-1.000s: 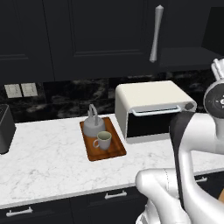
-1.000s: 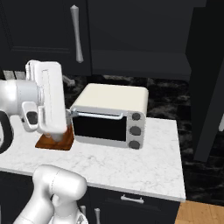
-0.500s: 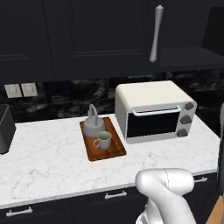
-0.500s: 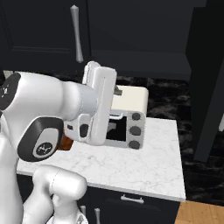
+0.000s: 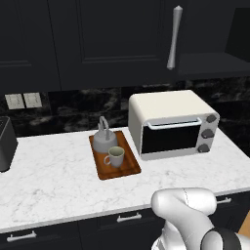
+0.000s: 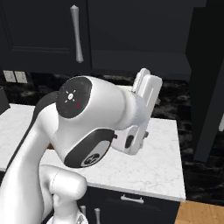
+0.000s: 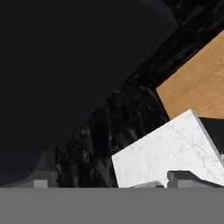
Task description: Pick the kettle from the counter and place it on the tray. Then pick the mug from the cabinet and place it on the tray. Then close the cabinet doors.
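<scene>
Reddish-brown wood marks the tray (image 5: pixel 114 168), which lies on the white marble worktop (image 5: pixel 58 171) just left of the cream toaster oven (image 5: pixel 171 122). On the tray stands the grey kettle (image 5: pixel 105 139) toward the back, upright, its wire handle arching over the lid. The pale mug (image 5: pixel 115 156) sits upright just in front of it, very close to the kettle, with its loop handle turned to the left. Both rest inside the tray's low rim.

Above the worktop hangs the black cabinet (image 5: pixel 205 63); its dark inner shelf shows at the upper right of the left base view, so that side stands open. One of the cabinet doors (image 5: pixel 107 39) carries a long silver bar handle (image 5: pixel 173 38). In the right base view another dark door (image 6: pixel 208 87) juts out edge-on at the right.

The arm (image 6: pixel 96 122) bulks large across the right base view. In the hand view the pincer (image 7: pixel 103 181) has its two dark tips far apart at the bottom, spread wide and holding nothing, over a corner of marble, black backsplash and wooden floor (image 7: pixel 197 83).
</scene>
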Controlling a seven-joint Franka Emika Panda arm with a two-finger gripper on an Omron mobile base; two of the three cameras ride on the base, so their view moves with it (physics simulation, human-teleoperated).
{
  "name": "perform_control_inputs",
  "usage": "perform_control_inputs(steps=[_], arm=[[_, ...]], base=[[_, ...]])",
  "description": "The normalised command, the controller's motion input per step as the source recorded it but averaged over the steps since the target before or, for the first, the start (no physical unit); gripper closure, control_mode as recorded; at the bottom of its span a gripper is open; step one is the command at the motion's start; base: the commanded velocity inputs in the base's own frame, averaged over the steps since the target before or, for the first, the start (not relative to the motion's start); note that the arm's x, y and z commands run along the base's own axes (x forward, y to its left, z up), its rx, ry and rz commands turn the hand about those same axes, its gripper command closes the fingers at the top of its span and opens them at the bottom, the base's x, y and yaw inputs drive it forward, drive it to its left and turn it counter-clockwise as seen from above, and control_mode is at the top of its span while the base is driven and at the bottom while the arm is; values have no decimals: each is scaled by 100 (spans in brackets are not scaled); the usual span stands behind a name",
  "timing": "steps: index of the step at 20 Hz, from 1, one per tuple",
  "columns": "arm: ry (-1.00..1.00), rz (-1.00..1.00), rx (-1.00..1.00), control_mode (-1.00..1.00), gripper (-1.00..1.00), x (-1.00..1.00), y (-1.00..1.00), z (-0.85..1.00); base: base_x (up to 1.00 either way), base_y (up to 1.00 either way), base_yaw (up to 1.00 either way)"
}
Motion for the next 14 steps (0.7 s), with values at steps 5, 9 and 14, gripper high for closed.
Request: perform_control_inputs(steps=[5, 9, 14], arm=[[-16, -5, -8, -100, -100, -39, -21, -32], [-9, -14, -10, -100, -100, -39, -17, -12], [-1, -25, 0, -100, -100, -50, -22, 0]], base=[[0, 0, 0], [0, 0, 0], [0, 0, 0]])
